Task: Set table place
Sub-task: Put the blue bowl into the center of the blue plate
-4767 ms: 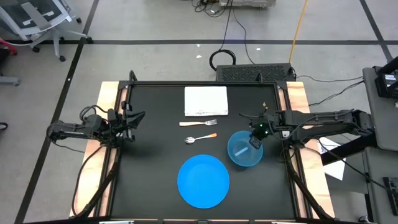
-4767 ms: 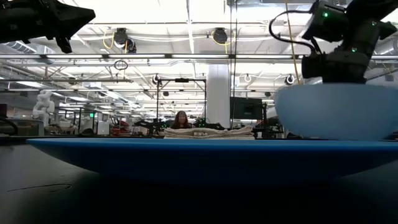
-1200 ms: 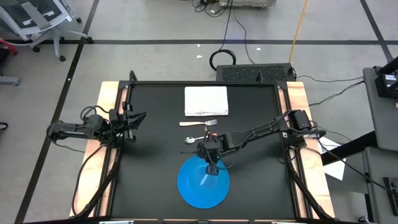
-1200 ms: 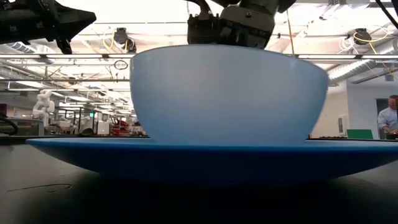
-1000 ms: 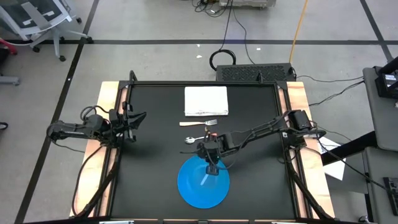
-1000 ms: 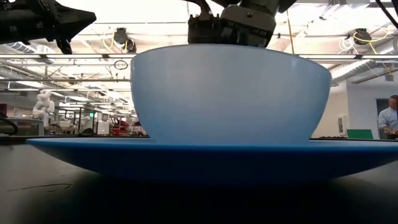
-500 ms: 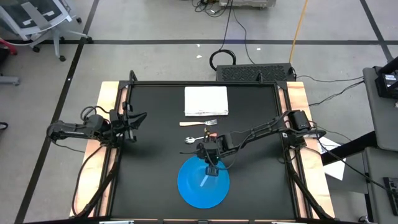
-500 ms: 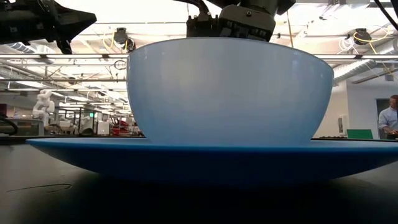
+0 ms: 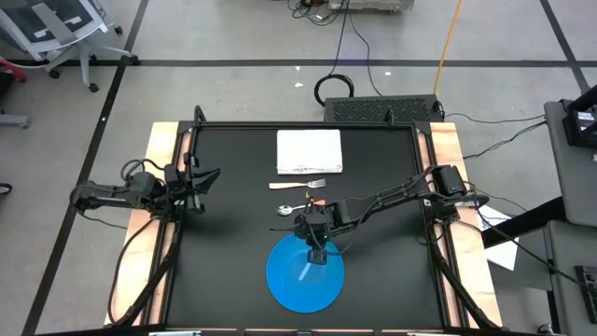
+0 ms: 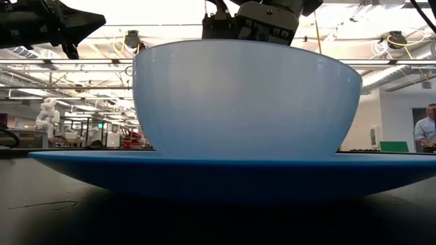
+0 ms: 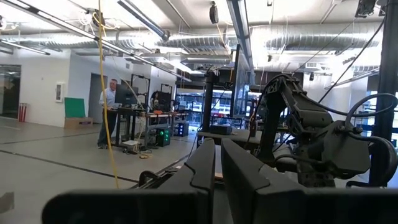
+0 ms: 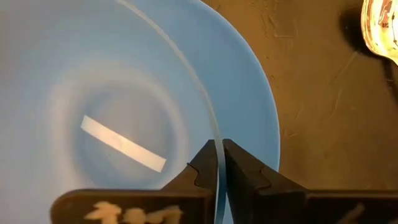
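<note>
Two dark fingers of the right gripper (image 12: 218, 163) pinch the rim of the translucent blue bowl (image 10: 246, 99), which we see sitting on the blue plate (image 9: 289, 287) near the table's (image 9: 233, 233) front edge, the gripper at the bowl's far rim. Fork (image 9: 298, 184) and spoon (image 9: 297, 207) lie just behind the plate. Our left gripper (image 11: 216, 163) waits at the table's left side, fingers pressed nearly together.

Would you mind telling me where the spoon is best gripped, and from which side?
Grip the spoon at mid-handle, from straight above, fingers across its width. It lies flat on the table between fork and plate, so only a top approach fits; the right gripper is shut on the bowl.
</note>
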`<action>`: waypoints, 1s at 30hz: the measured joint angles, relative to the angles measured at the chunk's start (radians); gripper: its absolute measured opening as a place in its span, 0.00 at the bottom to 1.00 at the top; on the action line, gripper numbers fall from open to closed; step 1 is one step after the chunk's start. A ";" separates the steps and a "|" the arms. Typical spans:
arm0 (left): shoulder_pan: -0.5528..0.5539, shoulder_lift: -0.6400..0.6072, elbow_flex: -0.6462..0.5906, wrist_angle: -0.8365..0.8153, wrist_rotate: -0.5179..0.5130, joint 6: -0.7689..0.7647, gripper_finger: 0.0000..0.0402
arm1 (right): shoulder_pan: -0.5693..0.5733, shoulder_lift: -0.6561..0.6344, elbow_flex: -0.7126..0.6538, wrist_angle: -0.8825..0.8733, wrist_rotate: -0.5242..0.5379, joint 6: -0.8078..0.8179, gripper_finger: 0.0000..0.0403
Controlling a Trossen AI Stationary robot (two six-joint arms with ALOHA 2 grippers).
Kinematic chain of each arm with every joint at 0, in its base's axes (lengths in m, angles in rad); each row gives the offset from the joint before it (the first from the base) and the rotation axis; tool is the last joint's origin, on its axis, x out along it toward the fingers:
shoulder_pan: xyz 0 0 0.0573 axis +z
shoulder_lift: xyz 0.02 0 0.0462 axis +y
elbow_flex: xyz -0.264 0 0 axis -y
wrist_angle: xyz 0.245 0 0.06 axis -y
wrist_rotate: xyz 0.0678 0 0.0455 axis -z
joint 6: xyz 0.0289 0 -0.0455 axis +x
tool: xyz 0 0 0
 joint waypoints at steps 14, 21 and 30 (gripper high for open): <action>0.000 0.000 0.000 0.000 0.000 0.000 0.08 | 0.000 0.001 0.000 0.000 -0.023 -0.012 0.04; 0.000 0.000 0.000 0.000 0.000 0.000 0.08 | 0.000 0.001 0.000 0.005 -0.024 -0.025 0.06; 0.000 0.000 0.000 0.000 0.000 -0.001 0.08 | 0.000 0.001 0.000 0.028 -0.025 -0.020 0.24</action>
